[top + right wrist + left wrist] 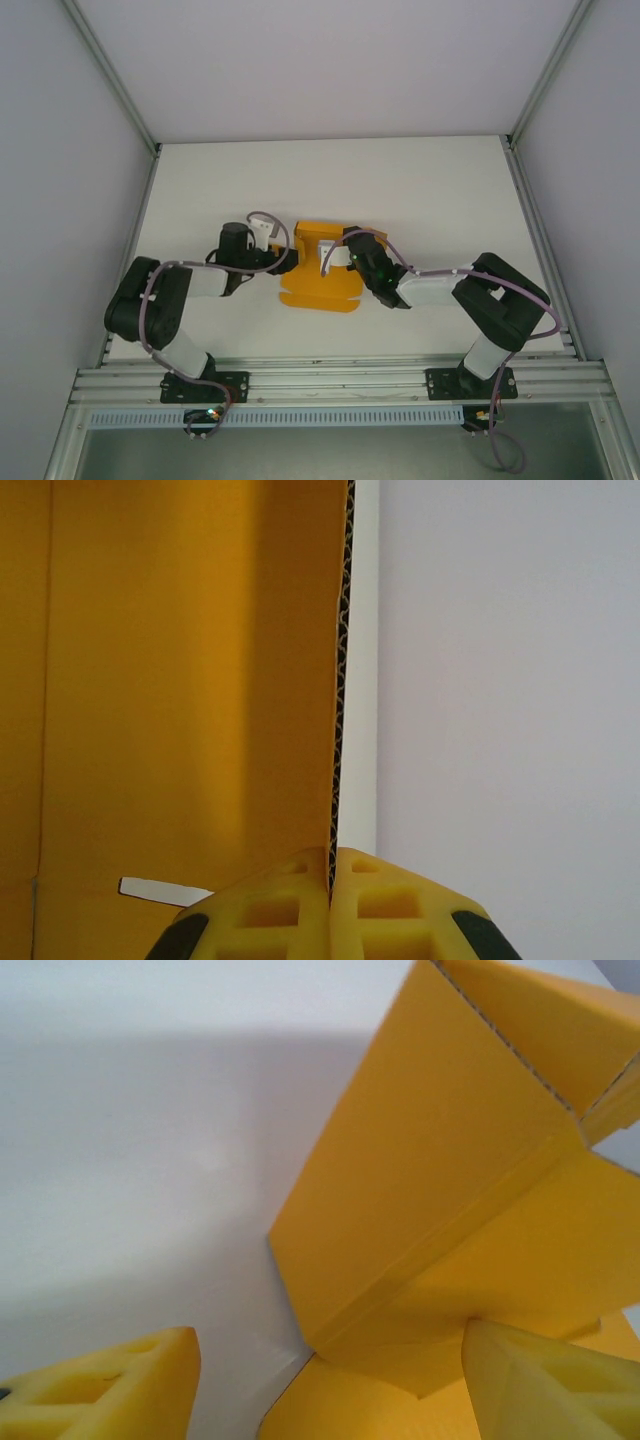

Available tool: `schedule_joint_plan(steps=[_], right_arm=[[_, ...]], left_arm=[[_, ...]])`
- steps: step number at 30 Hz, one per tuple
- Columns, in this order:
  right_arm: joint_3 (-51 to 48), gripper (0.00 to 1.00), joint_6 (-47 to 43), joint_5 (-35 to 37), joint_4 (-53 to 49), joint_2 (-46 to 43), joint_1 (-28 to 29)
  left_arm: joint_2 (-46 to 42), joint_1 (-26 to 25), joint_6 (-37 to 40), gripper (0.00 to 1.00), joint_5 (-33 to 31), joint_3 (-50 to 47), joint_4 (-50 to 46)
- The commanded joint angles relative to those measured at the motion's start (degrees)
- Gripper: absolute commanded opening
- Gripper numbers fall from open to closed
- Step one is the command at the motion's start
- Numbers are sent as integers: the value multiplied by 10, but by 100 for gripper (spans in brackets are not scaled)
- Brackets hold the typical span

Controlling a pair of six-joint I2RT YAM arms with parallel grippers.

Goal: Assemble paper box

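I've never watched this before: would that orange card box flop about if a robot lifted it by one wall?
Probably fairly stiff: the paper box shows a corrugated edge, and its wall stands straight pinched in the right gripper. Likely light, being thin card. Its flat flaps may hinge at creases.

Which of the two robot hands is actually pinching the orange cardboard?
The right hand: its fingers are closed on an edge of the paper box. The left hand has its fingers spread apart.
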Motion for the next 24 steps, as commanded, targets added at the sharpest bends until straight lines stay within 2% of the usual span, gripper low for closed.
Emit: schedule_joint_plan(steps=[1,3,6,10,17,21,24], right_arm=[[7,0,0,-7,-56,-4,8],[10,0,3,-4,-78,-4,10],[9,0,3,2,-78,4,13],[17,0,11,5,-90,16,13],[23,0,29,-7,-122,16,16],[29,0,47,-18,-152,11,20],[33,0,55,-19,-165,9,21]], left_arm=[[14,-5,14,69,-2,25,32],[16,-7,13,69,-20,23,51],[13,-17,22,77,-42,13,88],[8,-30,50,77,-60,11,104],[35,-31,47,60,-100,35,112],[53,-50,51,57,-119,45,130],[63,-60,56,42,-153,55,132]])
